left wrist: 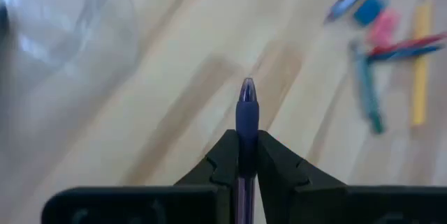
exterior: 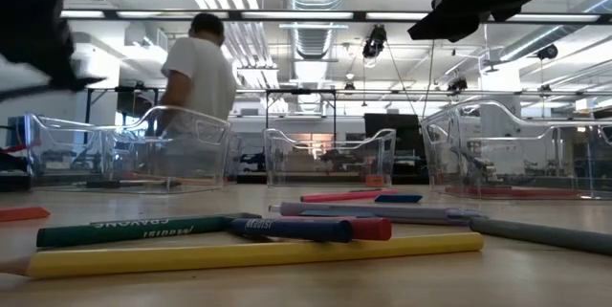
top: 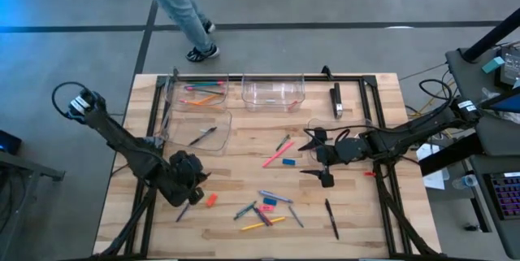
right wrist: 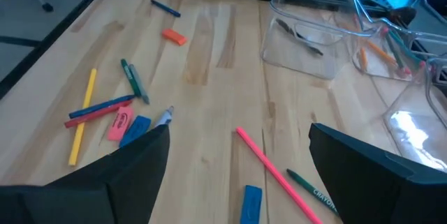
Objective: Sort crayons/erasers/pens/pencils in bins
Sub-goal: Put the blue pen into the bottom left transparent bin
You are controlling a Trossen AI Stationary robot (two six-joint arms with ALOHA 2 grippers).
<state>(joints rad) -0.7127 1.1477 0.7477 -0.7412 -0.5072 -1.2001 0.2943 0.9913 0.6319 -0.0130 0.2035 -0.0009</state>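
My left gripper (top: 188,198) hangs over the table's near left part, shut on a pen (left wrist: 246,109) with a dark blue grip and a clear tip. Beside it lies an orange eraser (top: 211,199). My right gripper (top: 316,159) stands open above the table's middle right, over a pink pencil (right wrist: 269,161) and a blue eraser (right wrist: 251,202). More crayons, pens and pencils (top: 264,210) lie loose near the front edge. Clear bins stand at the far left: one (top: 200,93) holds pencils, one (top: 273,92) holds a red-orange piece, and one (top: 203,133) holds a pen. My left gripper pinches the pen's barrel (left wrist: 245,155) between its two fingers (left wrist: 279,165), which lie along the pen. The writing end (left wrist: 247,95) sticks out past the fingertips. The pen is lifted clear of the table and slants down with the gripper.
A black pen (top: 331,217) lies at the near right, and a yellow pencil (top: 265,224) at the front. A dark frame (top: 366,90) runs along the table's far and right sides. A person (top: 183,9) walks on the floor beyond the far edge.
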